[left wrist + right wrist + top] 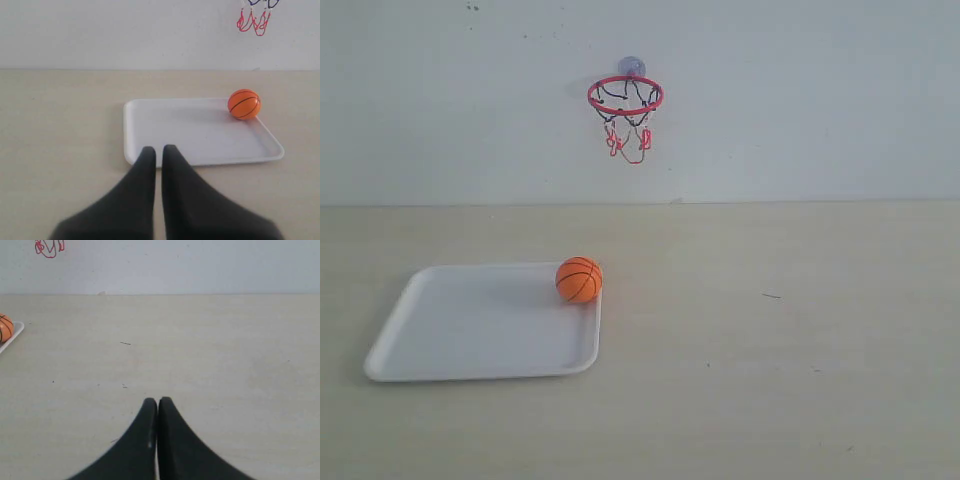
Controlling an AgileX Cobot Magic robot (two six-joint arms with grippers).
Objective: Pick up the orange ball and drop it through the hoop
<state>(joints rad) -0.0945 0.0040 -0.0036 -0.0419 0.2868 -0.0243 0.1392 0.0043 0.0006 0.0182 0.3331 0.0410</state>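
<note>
The orange ball (579, 279) with black seams rests in the far right corner of a white tray (470, 330); it also shows in the left wrist view (244, 104) and at the edge of the right wrist view (5, 328). The hoop (625, 96), a red ring with a dark-and-red net, hangs on the back wall from a bluish suction cup (632, 66). My left gripper (158, 150) is shut and empty, hovering near the tray's (200, 135) near edge, well short of the ball. My right gripper (158, 401) is shut and empty over bare table. Neither arm shows in the exterior view.
A light wooden table (770, 340) runs back to a plain white wall (800, 100). The net's lower strings show in the left wrist view (254, 21) and in the right wrist view (48, 247).
</note>
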